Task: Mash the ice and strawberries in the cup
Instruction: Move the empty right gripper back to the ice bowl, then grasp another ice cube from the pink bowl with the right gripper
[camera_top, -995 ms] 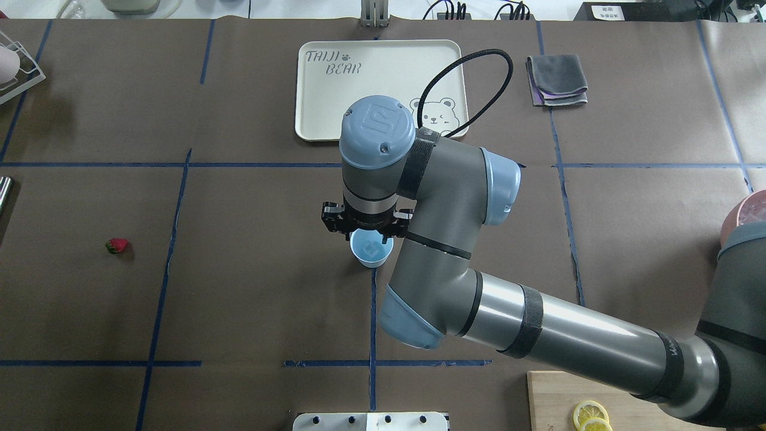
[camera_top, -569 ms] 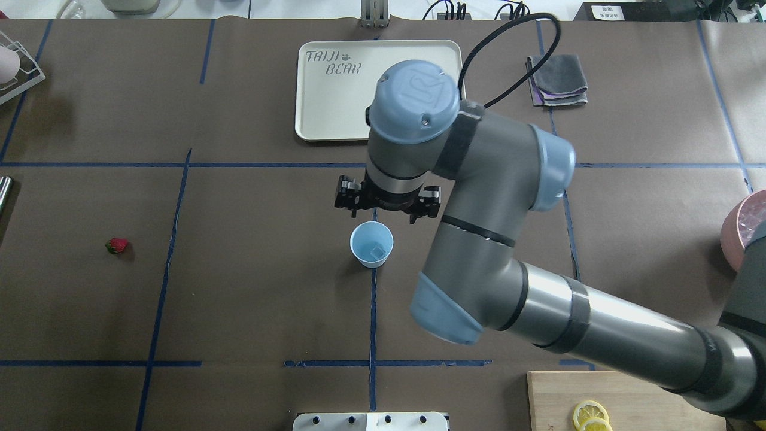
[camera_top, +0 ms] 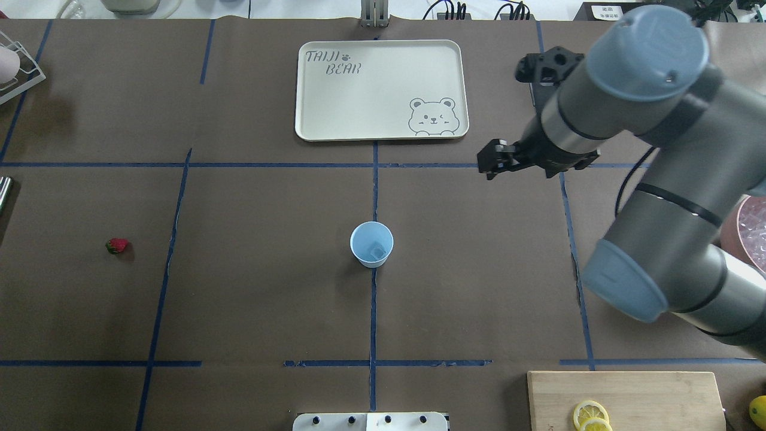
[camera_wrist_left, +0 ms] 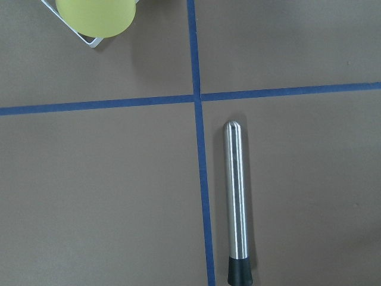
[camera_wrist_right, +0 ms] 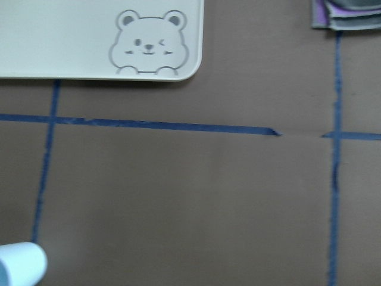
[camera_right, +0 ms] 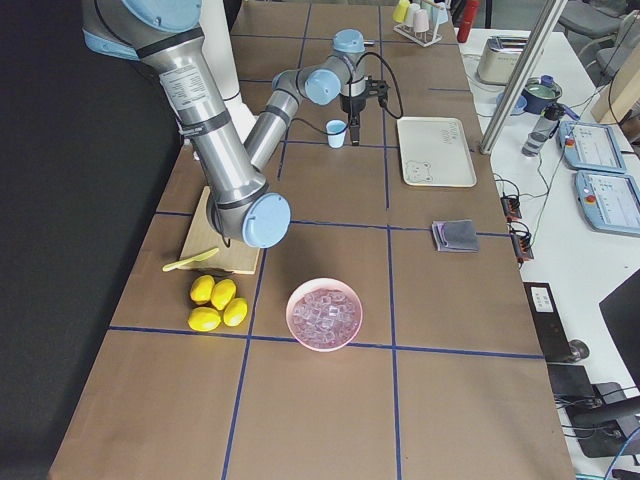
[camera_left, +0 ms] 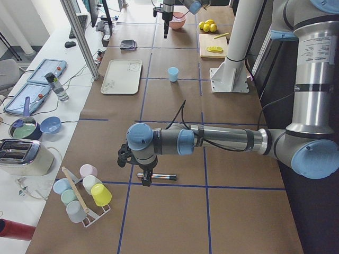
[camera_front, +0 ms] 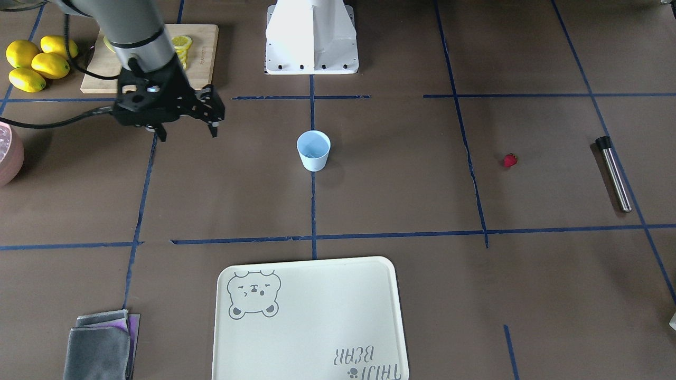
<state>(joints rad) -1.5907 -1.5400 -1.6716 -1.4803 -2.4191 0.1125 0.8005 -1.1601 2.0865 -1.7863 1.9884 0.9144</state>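
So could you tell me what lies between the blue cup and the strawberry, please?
Only bare brown table paper, crossed by one blue tape line, separates the cup from the strawberry; the overhead view shows it.

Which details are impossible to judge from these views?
- Left end effector: only in exterior left, small; open, but how wide unclear.
- Ice in cup: faint in overhead; number unclear.
- Pink bowl: overhead, right arm covers much of it.
- Metal rod: overhead, cut off by left edge.
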